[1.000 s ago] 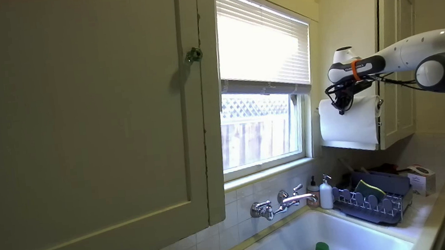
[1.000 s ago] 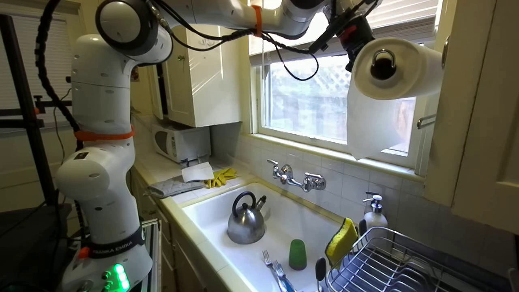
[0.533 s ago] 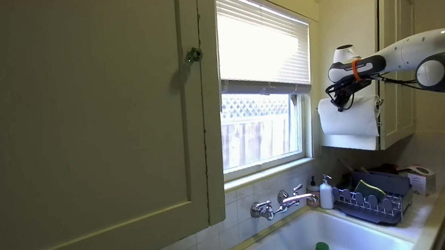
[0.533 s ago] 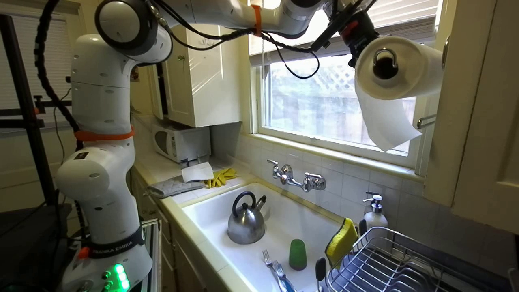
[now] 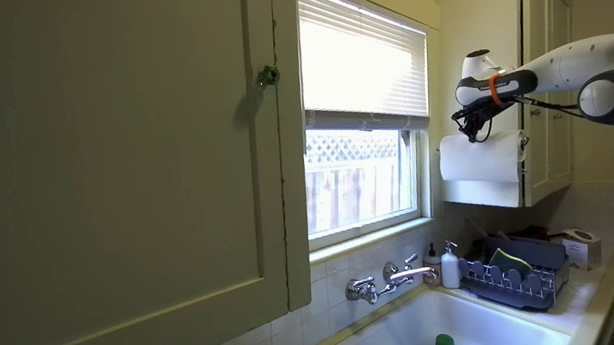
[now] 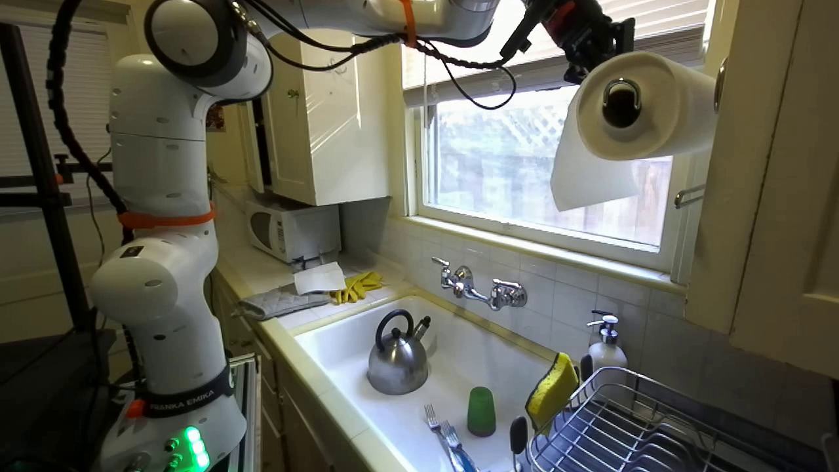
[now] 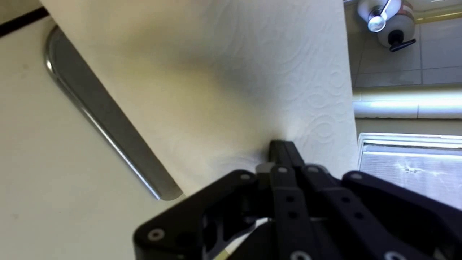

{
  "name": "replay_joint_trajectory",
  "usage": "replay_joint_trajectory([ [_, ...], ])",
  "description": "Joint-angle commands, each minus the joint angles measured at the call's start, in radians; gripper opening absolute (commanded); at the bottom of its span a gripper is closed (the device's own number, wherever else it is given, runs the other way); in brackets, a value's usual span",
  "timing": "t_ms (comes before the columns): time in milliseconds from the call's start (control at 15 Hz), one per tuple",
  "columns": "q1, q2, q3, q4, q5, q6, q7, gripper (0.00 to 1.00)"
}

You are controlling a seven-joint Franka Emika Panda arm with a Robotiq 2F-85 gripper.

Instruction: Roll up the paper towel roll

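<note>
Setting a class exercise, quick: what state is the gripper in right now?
Gripper: closed, nothing visibly held, touching or just off the paper towel roll.

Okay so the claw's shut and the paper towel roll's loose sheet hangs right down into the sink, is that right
Not quite: the loose sheet on the paper towel roll ends well above the sink in both exterior views; the claw is indeed shut.
</note>
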Motion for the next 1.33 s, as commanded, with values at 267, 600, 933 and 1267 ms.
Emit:
replay_joint_trajectory([
  [267, -0.023, 0.026, -0.031, 0.045, -0.038, 0.032, 0.005, 0.0],
  [600, -0.035, 0.054, -0.051, 0.07, -0.031, 0.066, 0.003, 0.0],
  [933, -0.046, 0.086, -0.076, 0.072, -0.053, 0.124, 0.032, 0.0],
  [1267, -0.055, 0.119, -0.102, 0.075, -0.06, 0.158, 0.059, 0.0],
])
